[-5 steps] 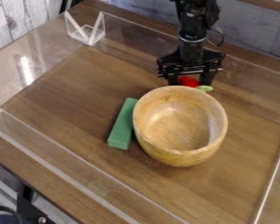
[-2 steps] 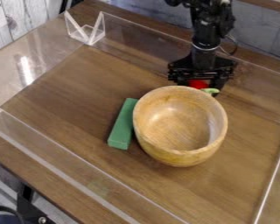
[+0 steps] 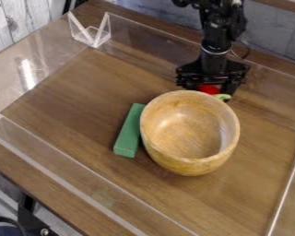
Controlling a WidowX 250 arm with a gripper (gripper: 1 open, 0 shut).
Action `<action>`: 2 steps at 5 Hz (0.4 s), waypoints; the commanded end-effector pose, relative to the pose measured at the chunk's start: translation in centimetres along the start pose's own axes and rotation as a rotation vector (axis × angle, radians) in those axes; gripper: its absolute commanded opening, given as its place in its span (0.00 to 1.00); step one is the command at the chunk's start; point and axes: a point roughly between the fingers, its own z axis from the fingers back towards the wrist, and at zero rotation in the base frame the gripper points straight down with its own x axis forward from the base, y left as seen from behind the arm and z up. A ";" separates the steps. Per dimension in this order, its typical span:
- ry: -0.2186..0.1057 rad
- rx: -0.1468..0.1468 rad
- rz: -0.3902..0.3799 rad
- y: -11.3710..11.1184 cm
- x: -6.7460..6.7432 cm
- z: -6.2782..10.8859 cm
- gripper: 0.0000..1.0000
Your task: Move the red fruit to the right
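The black claw (image 3: 210, 85) points down to the table (image 3: 70, 106), just behind the wooden bowl (image 3: 190, 133), and the red fruit (image 3: 209, 89) is directly under it, between its spread black parts. I cannot tell if the claw is closed on the fruit or only stands around it, because the fingertips are too dark and too small to see well. Of the fruit I see only a small piece, bright red and seemingly smooth, with a pale green leafy tip that points toward the right side of the view. The fruit is near the far rim of the bowl, on the side where the arm (image 3: 218, 32) is. This arm is black, with many joints and edges, and it comes down from the top of the view. The bowl is round and deep, of light yellowish wood with a soft shine, and its wide mouth opens upward. Inside it I see only the bare wooden inner wall and bottom. Just beside the bowl, at its left in the view, a flat green block (image 3: 129, 130) lies at a slant, long and rectangular. The table has brown wood grain. Far at the upper left stands a small clear holder (image 3: 91, 30) with whitish edges.
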 end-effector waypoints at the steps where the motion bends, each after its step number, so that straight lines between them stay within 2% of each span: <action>1: -0.003 -0.021 0.007 -1.2 -1.9 1.9 0.00; 2: -0.001 -0.021 0.033 -1.2 -2.6 2.4 0.00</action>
